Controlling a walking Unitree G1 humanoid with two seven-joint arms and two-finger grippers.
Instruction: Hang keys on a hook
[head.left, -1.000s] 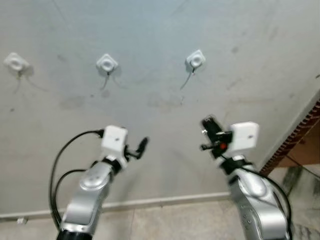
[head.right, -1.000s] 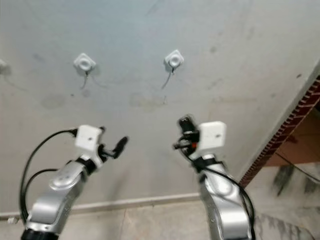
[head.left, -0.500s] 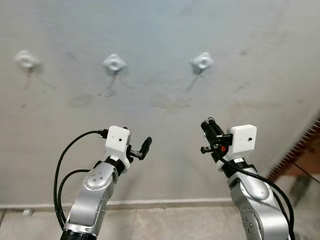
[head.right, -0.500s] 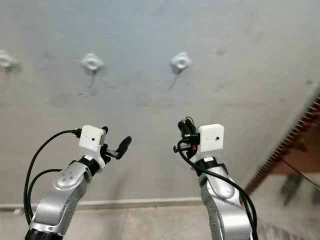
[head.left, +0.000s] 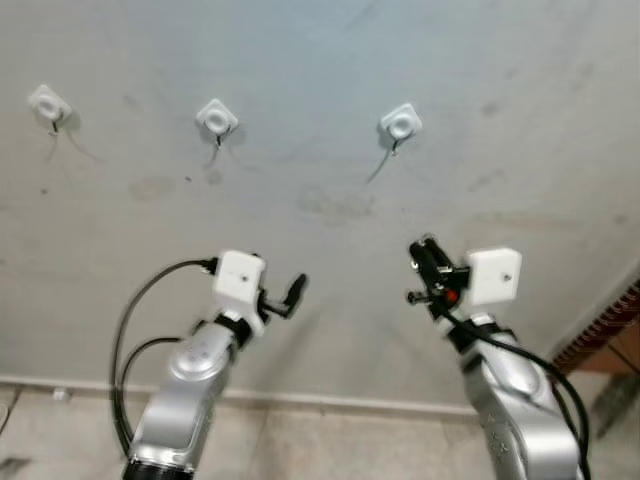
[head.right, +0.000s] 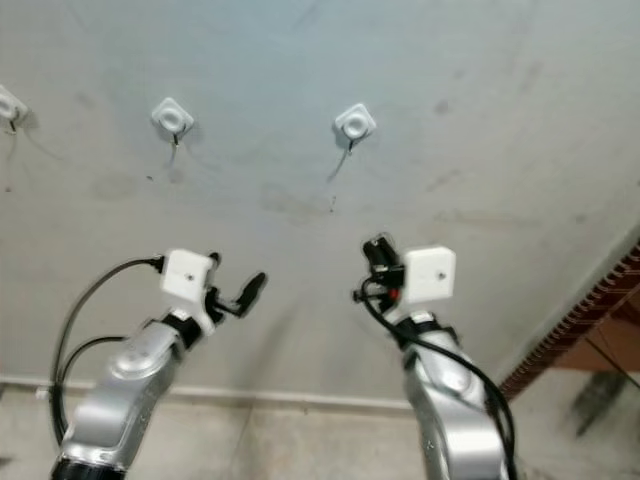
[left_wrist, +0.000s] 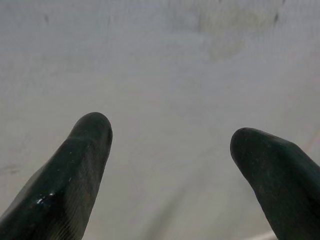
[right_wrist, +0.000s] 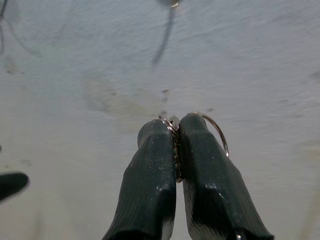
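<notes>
- Your right gripper (right_wrist: 176, 131) was pinched tight on the key ring (right_wrist: 216, 131); the wrist view showed the thin metal loop arching past the fingertips, with the rest clamped between them. The keys themselves could not be made out.
- Your left gripper (left_wrist: 170, 145) was spread wide and held nothing, pointed at bare wall (head.left: 320, 60).
- What changed over the last second was mostly the view: the head camera shifted, and all three hooks sat sharper in frame — left hook (head.left: 47, 102), middle hook (head.left: 216, 118), right hook (head.left: 400, 123).
- Against the wall, both arms looked about where they were; the right gripper had not closed on any hook.
- The right hook stood above your right gripper and well apart from it.
- Judgement: carry done, hang not yet begun. You likely needed to raise the ring toward the right hook, then line up the loop's open arc with its prong.
</notes>
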